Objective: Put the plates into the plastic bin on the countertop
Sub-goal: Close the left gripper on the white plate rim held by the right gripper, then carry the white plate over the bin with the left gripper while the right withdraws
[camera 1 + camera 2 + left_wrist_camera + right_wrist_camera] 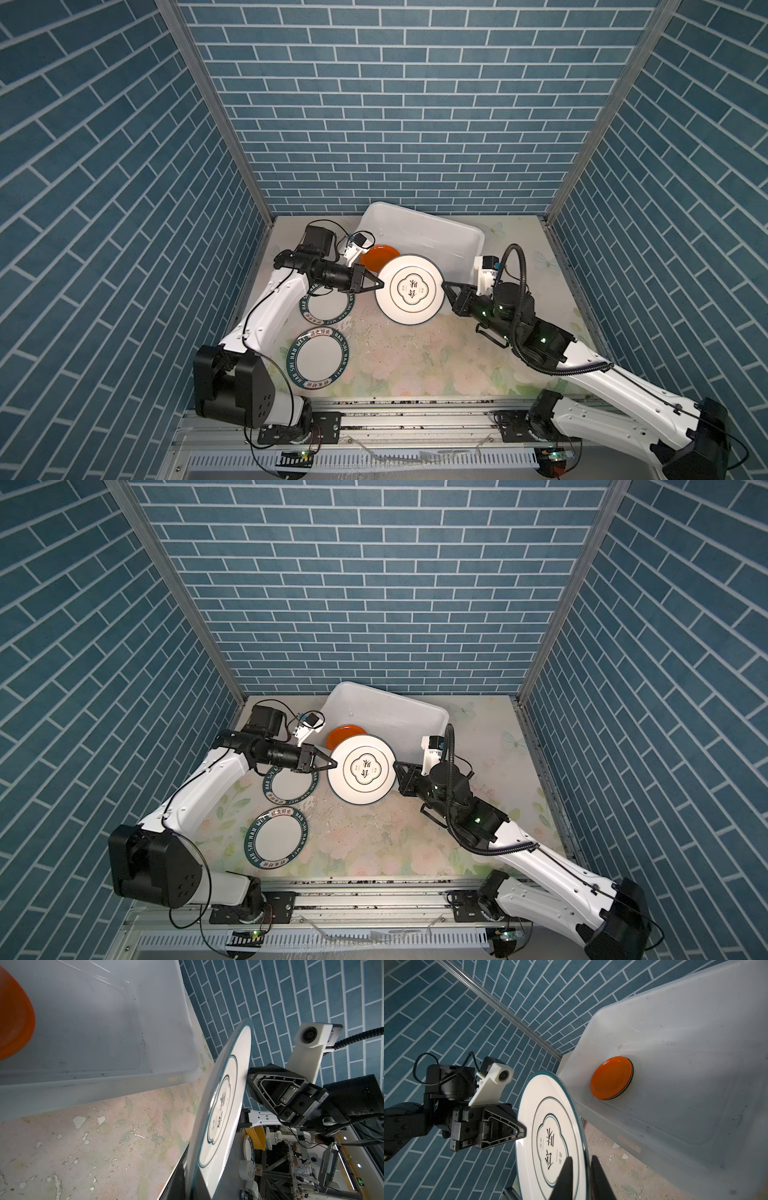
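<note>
A white plate with a dark motif (409,289) (361,769) (222,1105) (550,1126) hangs tilted above the countertop (415,361), just in front of the plastic bin (436,232) (675,1064). My left gripper (381,285) (190,1186) is shut on its left rim. My right gripper (444,286) (581,1167) straddles the opposite rim, with a thin gap beside one finger. An orange plate (376,257) (610,1077) lies in the bin on top of a dark-rimmed plate. Two white plates with green lettered rims (328,307) (318,357) lie on the countertop at the left.
The bin sits askew at the back of the countertop, with its near wall close behind the held plate. The left arm crosses over the farther lettered plate. Blue brick walls close in three sides. A grey metal rail (415,409) runs along the front.
</note>
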Controlling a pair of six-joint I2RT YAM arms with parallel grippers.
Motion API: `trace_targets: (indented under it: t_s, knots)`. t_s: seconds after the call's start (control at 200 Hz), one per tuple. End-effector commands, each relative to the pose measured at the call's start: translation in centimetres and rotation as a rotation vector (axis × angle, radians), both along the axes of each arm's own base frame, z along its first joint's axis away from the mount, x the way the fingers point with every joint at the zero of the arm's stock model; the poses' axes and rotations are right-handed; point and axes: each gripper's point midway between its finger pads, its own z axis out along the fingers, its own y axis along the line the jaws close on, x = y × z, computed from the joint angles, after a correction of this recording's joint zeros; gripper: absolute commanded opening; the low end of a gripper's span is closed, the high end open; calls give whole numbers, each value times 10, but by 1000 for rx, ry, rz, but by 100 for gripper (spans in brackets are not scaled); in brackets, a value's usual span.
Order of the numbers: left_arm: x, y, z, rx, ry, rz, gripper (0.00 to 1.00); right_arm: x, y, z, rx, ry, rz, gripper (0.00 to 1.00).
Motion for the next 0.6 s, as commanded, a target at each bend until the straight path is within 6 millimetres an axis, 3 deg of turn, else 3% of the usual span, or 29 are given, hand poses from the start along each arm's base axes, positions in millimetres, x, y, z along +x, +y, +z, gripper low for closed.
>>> trace_targets:
  t_s: [0.0,0.4,0.595]
  knots:
    - [-1,0,17,-1,-56,-4,0,5,-6,9,23,-24,-34,20]
    - [13,6,29,93,-119,-26,0,9,-50,29,8,-61,-145,21]
    - [30,8,40,145,-190,-18,0,8,-69,32,-29,-70,-194,21]
